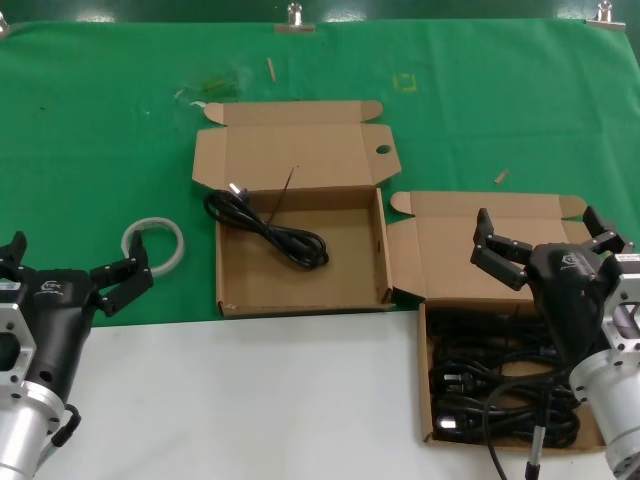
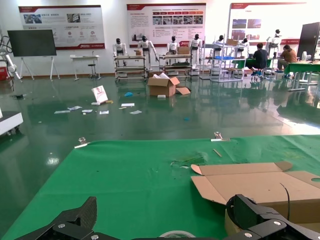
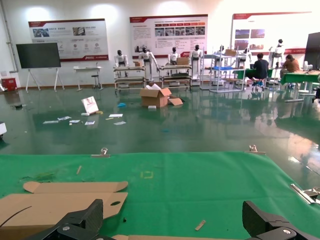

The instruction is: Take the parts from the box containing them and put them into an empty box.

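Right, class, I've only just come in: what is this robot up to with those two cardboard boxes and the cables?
It is moving black power cords from one box to the other. The right box holds a tangle of cords; the middle box holds one cord. The right gripper hangs open above the right box, holding nothing. The left gripper waits open near a tape ring, also holding nothing.

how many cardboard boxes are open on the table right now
2. One box sits mid-table on the green cloth, holding a single black cord. The other box is nearer the robot's right side, under the right tool, filled with tangled cords.
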You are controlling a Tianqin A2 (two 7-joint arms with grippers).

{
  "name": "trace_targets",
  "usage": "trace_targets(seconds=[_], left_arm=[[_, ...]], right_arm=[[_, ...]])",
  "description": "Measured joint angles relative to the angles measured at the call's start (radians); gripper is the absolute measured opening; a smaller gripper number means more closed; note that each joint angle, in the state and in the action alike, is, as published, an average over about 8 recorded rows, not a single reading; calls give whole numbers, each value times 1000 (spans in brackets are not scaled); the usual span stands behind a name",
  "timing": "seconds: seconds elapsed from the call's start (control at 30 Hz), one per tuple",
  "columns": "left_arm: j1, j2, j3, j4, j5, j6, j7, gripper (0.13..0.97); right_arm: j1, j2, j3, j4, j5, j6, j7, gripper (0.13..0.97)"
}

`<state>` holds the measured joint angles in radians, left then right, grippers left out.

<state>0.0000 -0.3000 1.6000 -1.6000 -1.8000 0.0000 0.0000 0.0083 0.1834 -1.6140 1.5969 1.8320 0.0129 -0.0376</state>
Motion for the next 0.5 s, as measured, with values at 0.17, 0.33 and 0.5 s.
trace_targets(seconds=[0.17,0.33,0.5], left_arm=[[0,0,0,0,0,0,0,965],[0,0,0,0,0,0,0,965],[0,0,0,0,0,0,0,965]], right_arm=[[0,0,0,0,0,0,0,966],[0,0,0,0,0,0,0,966],[0,0,0,0,0,0,0,966]])
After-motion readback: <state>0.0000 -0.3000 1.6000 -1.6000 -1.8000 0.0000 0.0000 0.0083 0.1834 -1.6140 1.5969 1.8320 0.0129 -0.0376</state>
